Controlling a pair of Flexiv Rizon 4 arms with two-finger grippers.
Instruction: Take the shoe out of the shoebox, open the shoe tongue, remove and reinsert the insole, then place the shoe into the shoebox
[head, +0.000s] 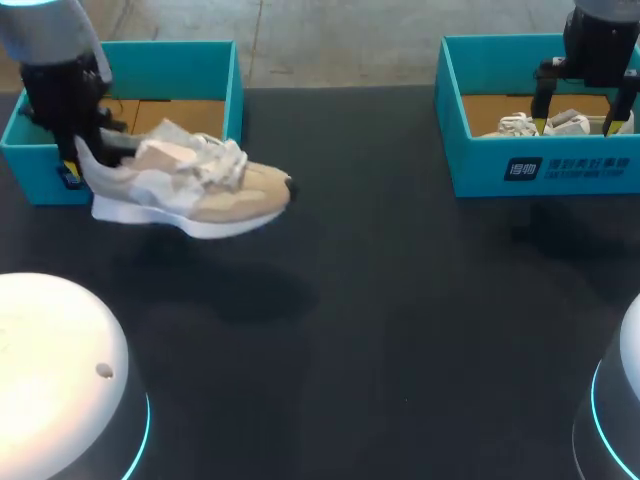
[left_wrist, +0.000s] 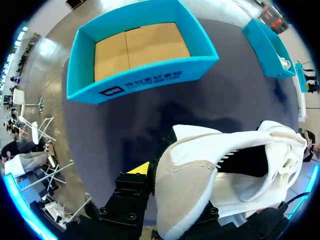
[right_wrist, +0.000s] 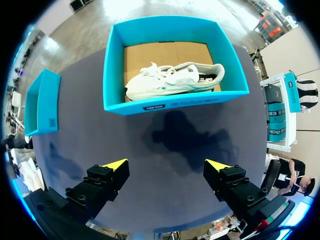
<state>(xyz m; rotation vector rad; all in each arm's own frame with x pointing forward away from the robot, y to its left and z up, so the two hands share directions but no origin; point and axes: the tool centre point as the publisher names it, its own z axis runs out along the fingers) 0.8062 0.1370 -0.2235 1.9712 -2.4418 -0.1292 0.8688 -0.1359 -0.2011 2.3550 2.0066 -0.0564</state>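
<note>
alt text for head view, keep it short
The left gripper holds a beige-and-white shoe by its heel above the dark table, in front of an empty teal shoebox. Far right, the open right gripper hangs over a second teal shoebox with a white shoe inside.

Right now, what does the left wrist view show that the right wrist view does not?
Only left wrist: the beige shoe, gripped at its heel by the left gripper, and the bare floor of the left box. Only right wrist: the open right gripper. Both: the table, both boxes and the white shoe lying in the right box.
</note>
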